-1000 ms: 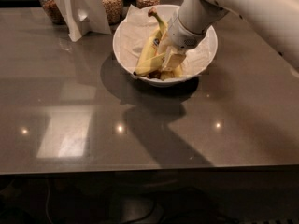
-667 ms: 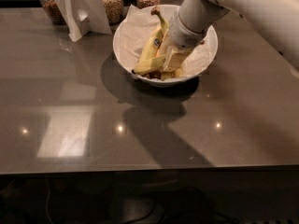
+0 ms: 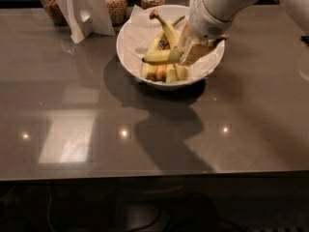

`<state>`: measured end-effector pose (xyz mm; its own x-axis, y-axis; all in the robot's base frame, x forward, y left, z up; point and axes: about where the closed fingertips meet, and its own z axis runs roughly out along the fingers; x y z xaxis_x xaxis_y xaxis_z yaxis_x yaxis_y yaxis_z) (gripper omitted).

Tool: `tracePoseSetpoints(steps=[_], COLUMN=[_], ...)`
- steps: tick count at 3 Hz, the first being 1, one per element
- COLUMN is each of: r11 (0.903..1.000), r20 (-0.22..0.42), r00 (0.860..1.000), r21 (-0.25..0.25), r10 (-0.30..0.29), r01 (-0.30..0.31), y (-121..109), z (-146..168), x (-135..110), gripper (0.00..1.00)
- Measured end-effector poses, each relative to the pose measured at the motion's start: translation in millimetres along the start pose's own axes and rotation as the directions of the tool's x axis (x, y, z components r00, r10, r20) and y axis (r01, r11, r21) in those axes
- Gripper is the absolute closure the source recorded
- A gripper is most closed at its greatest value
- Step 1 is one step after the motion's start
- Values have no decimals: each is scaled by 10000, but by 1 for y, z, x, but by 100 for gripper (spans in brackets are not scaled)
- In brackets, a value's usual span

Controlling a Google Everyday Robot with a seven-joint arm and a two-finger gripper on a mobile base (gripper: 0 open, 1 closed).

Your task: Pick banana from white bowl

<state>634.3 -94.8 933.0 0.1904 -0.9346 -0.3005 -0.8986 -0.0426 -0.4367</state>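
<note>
The white bowl, lined with crumpled white paper, stands at the back middle of the table and holds several yellow bananas. My gripper reaches in from the upper right, over the bowl's right half. It is shut on a long, nearly straight banana, which lies crosswise above the others, dark tip to the left, thin stem sticking out to the right. A blue sticker shows just behind it; I cannot tell which banana bears it. A curved banana with a thick brown stem lies behind.
A white folded card stand and two glass jars of grains stand along the back edge, left of the bowl, and a third jar behind it. The grey glossy table stretches toward the front.
The banana in my gripper has swung from a diagonal lie among the others to crosswise and slightly higher. My gripper has shifted a little right and up.
</note>
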Motion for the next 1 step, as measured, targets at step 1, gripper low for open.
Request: tracePoseSetpoints(steps=[1], r11=[9999], r20=[553], r00=[9985], r21=[-94], r10=[-42], r01=[47], y=[8], z=[-38], x=[6], gripper=[100])
